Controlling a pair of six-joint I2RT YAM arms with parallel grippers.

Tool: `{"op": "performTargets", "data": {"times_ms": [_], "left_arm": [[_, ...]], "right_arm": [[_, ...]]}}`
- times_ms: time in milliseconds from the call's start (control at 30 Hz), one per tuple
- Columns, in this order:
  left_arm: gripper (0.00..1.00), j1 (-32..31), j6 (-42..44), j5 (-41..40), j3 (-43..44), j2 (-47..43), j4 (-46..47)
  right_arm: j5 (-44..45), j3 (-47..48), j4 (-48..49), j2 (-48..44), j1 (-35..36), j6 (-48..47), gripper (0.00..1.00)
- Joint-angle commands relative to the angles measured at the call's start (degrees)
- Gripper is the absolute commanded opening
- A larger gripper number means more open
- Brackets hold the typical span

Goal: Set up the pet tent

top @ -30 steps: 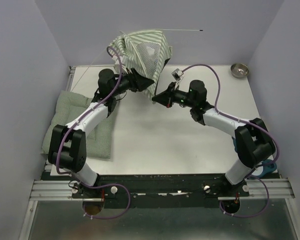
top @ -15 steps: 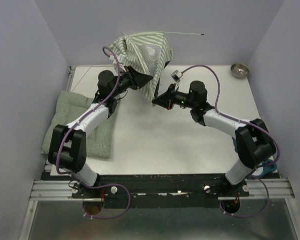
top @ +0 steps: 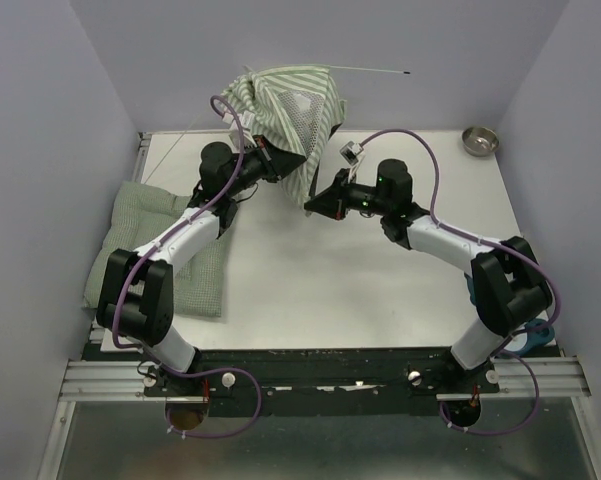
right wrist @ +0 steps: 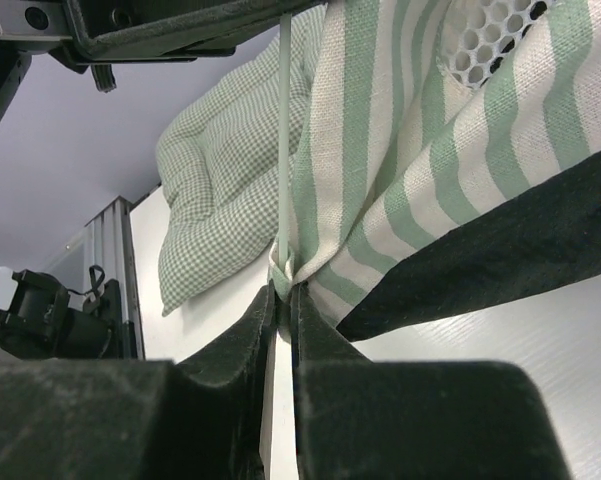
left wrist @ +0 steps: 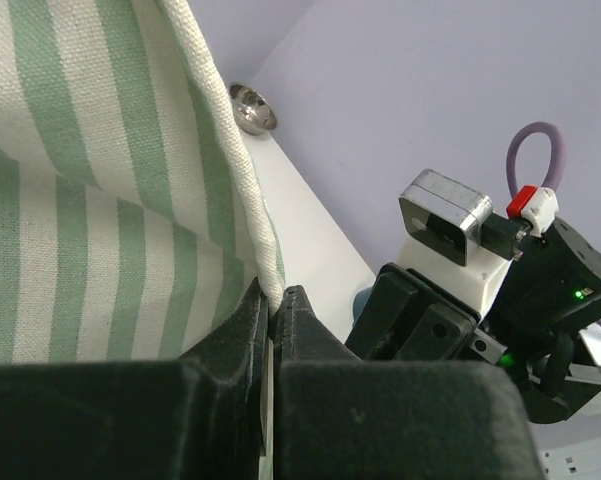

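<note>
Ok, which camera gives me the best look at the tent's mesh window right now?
Top external: the whole grey mesh window faces that camera, high on the lifted pet tent. The right wrist view catches only a corner of the mesh at its top edge. The left wrist view shows just striped fabric, no mesh.

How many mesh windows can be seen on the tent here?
1: the mesh window high on the pet tent, facing the top camera; hidden sides may hold more.

White table (top: 310,290) bears cushion (top: 135,215) (green checked), bowl (top: 480,140).
</note>
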Motion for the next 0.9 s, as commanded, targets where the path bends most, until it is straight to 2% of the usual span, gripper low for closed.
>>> {"op": "performTargets", "data": {"times_ms": [0, 67, 233, 300, 333, 567, 667, 867], "left_arm": [[0.00, -1.71, 6.87, 2.74, 0.45, 0.43, -6.41], [0.00, -1.97, 8.36, 3.17, 0.71, 0.60, -7.82], [0.00, -3.38, 13.81, 3.26, 1.85, 1.04, -13.27], [0.00, -3.56, 15.48, 3.17, 2.21, 1.13, -15.03], [0.00, -3.56, 16.01, 3.09, 2.30, 1.13, -15.82], [0.00, -3.21, 19.96, 2.74, 3.79, 0.34, -20.21], [0.00, -2.59, 19.80, 2.38, 4.49, 0.86, -20.40], [0.00, -2.33, 18.83, 3.00, 5.46, 1.66, -19.52]], "right_arm": [[-1.51, 5.37, 0.21, 0.40, 0.36, 0.42, 0.14], [-1.33, 6.60, -0.22, 1.19, 0.36, -0.10, 0.11], [-2.47, 9.85, -2.51, 2.86, 0.36, -1.77, 0.11], [-3.17, 10.56, -3.56, 2.86, 0.36, -3.87, 0.01], [-3.26, 10.65, -4.44, 2.69, 0.27, -5.54, 0.01], [-5.72, 9.60, -11.12, 0.32, 0.36, -14.07, 0.03], [-6.52, 8.89, -12.70, -0.39, 0.36, -14.52, 0.11], [-5.90, 9.15, -13.50, -0.39, 0.36, -14.78, 0.13]]}}
